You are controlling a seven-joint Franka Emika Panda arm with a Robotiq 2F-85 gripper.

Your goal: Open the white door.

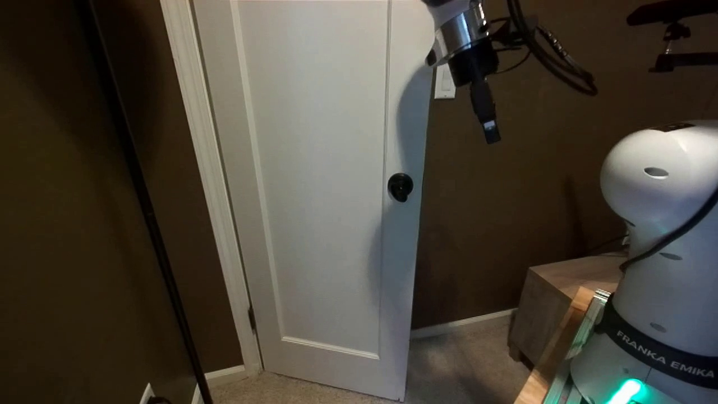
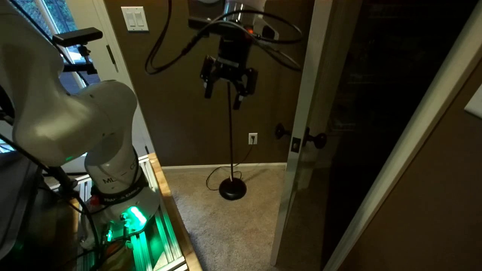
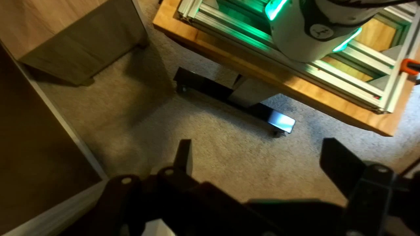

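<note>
pincer [image 2: 222, 99] spread; white door [image 1: 320, 185] ajar; doorway [image 2: 414, 139] murky inside.

white door [image 1: 322, 185]: top cut off | wall plate [image 2: 476, 103]: partly cut off | emblem [image 3: 321, 31]: indistinct

In dim light, soft shadows fall on the white door [image 1: 320, 185].
</note>
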